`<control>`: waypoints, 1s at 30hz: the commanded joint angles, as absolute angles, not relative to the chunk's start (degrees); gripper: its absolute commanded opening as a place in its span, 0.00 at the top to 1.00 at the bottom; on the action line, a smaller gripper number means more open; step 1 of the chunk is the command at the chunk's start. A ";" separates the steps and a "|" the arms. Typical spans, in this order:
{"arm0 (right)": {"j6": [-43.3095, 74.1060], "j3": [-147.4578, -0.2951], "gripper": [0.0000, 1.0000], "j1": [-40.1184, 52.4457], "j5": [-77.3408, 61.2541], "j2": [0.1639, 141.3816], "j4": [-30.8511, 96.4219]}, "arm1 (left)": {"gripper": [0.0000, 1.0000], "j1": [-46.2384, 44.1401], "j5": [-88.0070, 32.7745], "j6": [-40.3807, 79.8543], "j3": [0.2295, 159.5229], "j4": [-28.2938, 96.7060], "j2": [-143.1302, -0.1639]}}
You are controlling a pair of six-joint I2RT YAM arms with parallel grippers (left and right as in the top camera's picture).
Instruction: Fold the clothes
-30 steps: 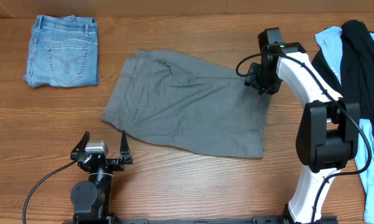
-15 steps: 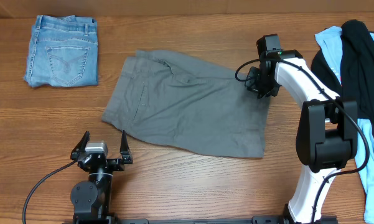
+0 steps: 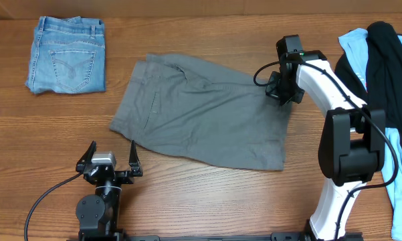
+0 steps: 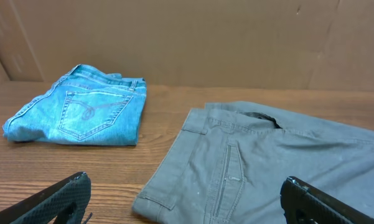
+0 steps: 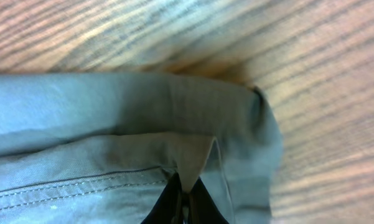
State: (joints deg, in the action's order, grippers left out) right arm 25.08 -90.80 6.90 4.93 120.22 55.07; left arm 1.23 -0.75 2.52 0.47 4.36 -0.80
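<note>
The grey shorts lie spread flat in the middle of the table, back pocket up. My right gripper is at their far right corner and is shut on a fold of the grey cloth, pinched between the black fingertips. My left gripper is open and empty near the front edge, just short of the shorts' waistband. Folded light-blue denim shorts lie at the far left, also in the left wrist view.
A pile of black and pale-blue garments lies at the right edge beside the right arm's base. A brown cardboard wall stands behind the table.
My right gripper has shifted slightly toward me along the shorts' right corner and stays on it. The left arm has not moved.
</note>
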 commanded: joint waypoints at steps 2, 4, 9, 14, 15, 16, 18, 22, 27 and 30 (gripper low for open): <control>29.08 -92.44 0.96 6.98 9.41 114.08 56.77 | 0.00 1.58 -0.45 1.26 0.27 4.43 -0.25; 29.26 -92.44 0.96 6.98 10.52 112.97 57.45 | 0.00 1.58 -0.47 1.26 0.27 4.45 -0.25; 33.06 -91.98 0.96 6.98 15.14 111.98 60.36 | 0.00 1.58 -0.47 1.26 0.27 4.45 -0.25; 35.92 -89.97 0.96 6.98 19.40 111.98 59.88 | 0.00 1.58 -0.45 1.26 0.27 4.43 -0.25; 37.08 -89.65 0.96 6.98 20.60 112.01 59.90 | 0.00 1.58 -0.45 1.26 0.27 4.45 -0.25; 37.93 -89.14 0.96 6.98 21.58 112.12 59.53 | 0.00 1.58 -0.45 1.26 0.27 4.45 -0.25; 37.95 -88.29 0.96 6.94 22.17 112.27 58.39 | 0.00 1.58 -0.45 1.26 0.27 4.45 -0.25; 39.53 -84.66 0.96 6.44 24.97 112.31 55.09 | 0.00 1.58 -0.47 1.26 0.27 4.45 -0.25; 40.99 -81.21 0.56 4.08 25.61 112.31 52.14 | 0.00 1.58 -0.45 1.26 0.27 4.43 -0.27; 40.99 -81.49 0.46 2.68 24.27 112.18 52.64 | 0.00 1.58 -0.47 1.26 0.27 4.43 -0.27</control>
